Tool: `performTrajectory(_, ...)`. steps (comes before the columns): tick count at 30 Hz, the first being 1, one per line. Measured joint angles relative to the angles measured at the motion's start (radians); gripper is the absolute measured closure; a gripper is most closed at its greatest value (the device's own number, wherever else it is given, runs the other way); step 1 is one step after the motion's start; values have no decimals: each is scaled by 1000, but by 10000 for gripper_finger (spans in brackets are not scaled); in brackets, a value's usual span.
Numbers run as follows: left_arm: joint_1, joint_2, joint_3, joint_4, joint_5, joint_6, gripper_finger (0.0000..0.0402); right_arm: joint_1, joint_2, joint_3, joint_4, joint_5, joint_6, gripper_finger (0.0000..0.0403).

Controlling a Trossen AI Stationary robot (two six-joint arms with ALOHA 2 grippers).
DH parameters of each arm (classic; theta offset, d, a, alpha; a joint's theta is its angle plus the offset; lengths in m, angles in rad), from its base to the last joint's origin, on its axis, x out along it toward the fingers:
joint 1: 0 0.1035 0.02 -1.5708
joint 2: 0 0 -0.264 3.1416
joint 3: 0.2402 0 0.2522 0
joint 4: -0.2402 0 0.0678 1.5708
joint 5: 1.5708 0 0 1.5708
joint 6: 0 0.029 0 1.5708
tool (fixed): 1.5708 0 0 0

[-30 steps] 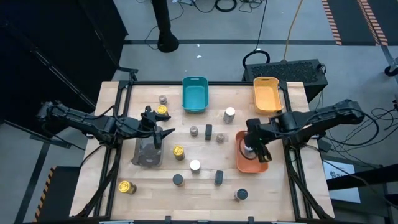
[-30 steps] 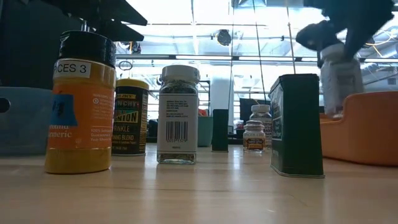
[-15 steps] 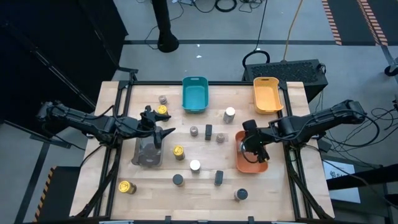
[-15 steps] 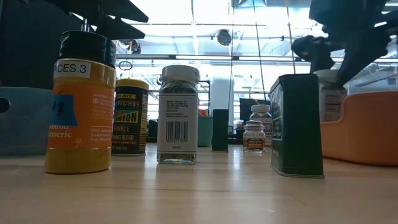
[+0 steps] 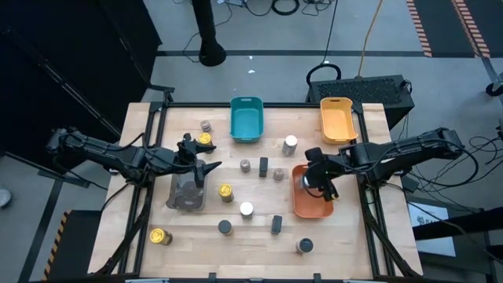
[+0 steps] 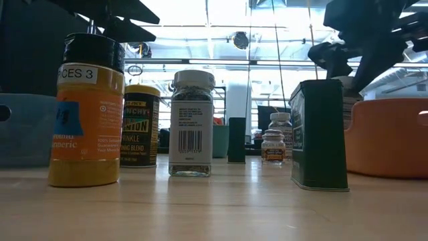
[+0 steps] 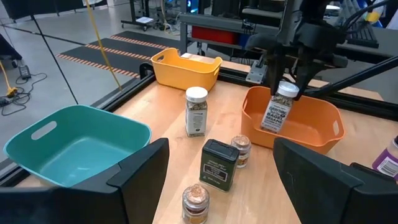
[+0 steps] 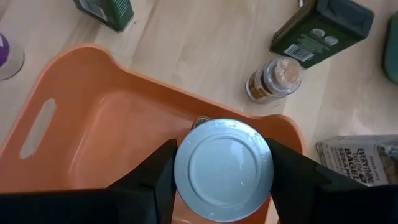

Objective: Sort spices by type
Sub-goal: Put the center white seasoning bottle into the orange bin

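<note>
Inside the orange tray (image 5: 302, 206), the right claw (image 5: 317, 183) grips a white-capped jar (image 7: 276, 107) just below its lid, one finger on each side, holding it upright against the tray's far wall. Just beyond that claw on the desk (image 5: 354, 244) stand a small amber-filled jar (image 8: 273, 78) and a dark green tin (image 8: 321, 30). Across the desk, the left claw (image 5: 203, 167) hangs with its fingers spread and nothing between them, above the grey tray (image 5: 187, 196). Ahead of it sit the teal tray (image 7: 71, 146), a clear jar with a white top (image 7: 196, 111) and the yellow tray (image 7: 185, 67).
</note>
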Motion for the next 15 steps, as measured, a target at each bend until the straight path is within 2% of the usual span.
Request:
performTrajectory(6,0,0,0,-1,0,0,110,0,25,0,37,4,-2,222)
performTrajectory(11,0,0,0,-4,0,1,110,0,85,0,44,12,23,184)
performTrajectory(15,0,0,0,-8,0,1,110,0,118,0,50,17,26,183)
